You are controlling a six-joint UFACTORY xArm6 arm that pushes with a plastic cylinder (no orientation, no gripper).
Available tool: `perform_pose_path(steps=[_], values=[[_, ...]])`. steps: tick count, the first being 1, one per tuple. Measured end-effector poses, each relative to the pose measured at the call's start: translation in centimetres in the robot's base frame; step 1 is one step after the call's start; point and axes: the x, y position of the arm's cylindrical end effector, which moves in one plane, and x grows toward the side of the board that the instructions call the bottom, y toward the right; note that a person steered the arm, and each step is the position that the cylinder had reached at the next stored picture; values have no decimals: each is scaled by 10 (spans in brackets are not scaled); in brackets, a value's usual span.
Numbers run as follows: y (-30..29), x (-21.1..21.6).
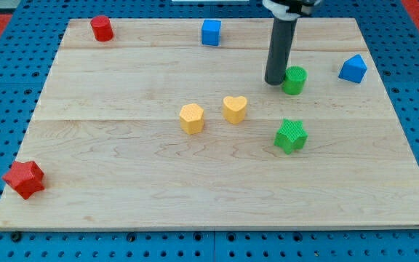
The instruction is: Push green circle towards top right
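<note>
Eight small blocks lie on the wooden board (122, 182), and my tip (276, 82) stands among those on the view's right half. Taking them from the view's left: a red star-shaped block (24, 179) sits far off to the left of my tip and well toward the view's bottom, near the board's lower left corner. A red cylinder (102, 28) stands far to the left of my tip and higher up, near the top left corner. A yellow block (192, 118) with several flat sides lies to the lower left of my tip, well apart from it. A blue cube (211, 33) sits up and to the left of my tip, close to the top edge. A yellow heart (234, 109) lies just beside the other yellow block, nearer to my tip and slightly below it on the left.

My tip is the plain lower end of a dark rod; it carries no jaws and holds nothing. It rests on the board directly against the left side of the green circle (294, 80), touching it or nearly so. That green circle therefore lies immediately to my tip's right, at the same level, in the upper right part of the board.

A green star (291, 136) lies below my tip and slightly right, apart from it. A blue block (353, 69) with a peaked top sits farther right, beyond the green circle.
</note>
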Motion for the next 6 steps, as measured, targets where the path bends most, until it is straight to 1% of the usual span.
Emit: perform_pose_path(steps=[1, 2, 3, 4, 5, 6], values=[[5, 34], [53, -6], [58, -82], [65, -78], [12, -69], [9, -101]])
